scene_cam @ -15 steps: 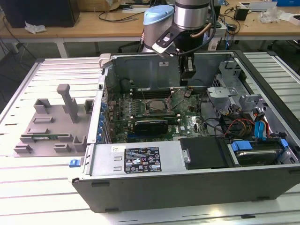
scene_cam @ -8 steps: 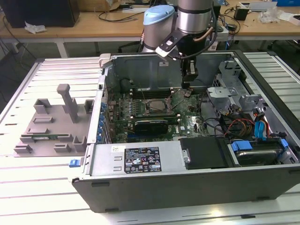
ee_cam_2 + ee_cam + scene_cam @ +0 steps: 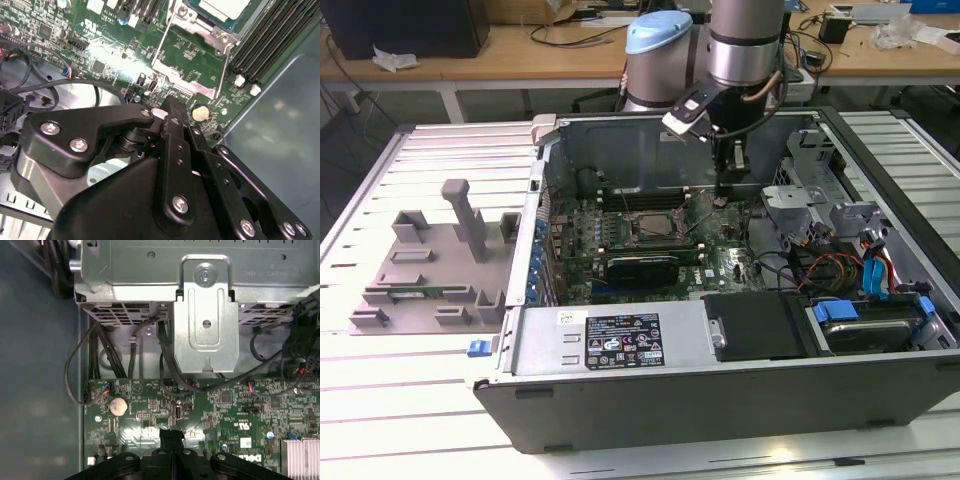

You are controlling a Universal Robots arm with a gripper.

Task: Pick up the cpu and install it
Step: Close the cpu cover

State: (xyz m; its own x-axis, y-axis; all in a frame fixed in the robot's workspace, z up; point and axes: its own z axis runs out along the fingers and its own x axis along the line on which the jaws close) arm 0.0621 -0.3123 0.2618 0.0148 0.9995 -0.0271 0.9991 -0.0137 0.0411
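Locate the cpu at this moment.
In the second wrist view the cpu sits in the metal-framed socket on the motherboard, beside the memory slots; the gripper is apart from it, near the coin battery.

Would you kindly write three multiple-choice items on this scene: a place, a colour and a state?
1. Where is the gripper? A. Over the grey fixture. B. Inside the case, above the motherboard. C. Outside, over the table.
2. The motherboard's colour? A. Red. B. White. C. Green.
3. The gripper's fingers are: A. Shut, empty. B. Wide open. C. Shut on a memory stick.
1 B: the exterior view shows it lowered into the case. 2 C: the board is green in both wrist views. 3 A: in the first wrist view the fingers meet, nothing between.
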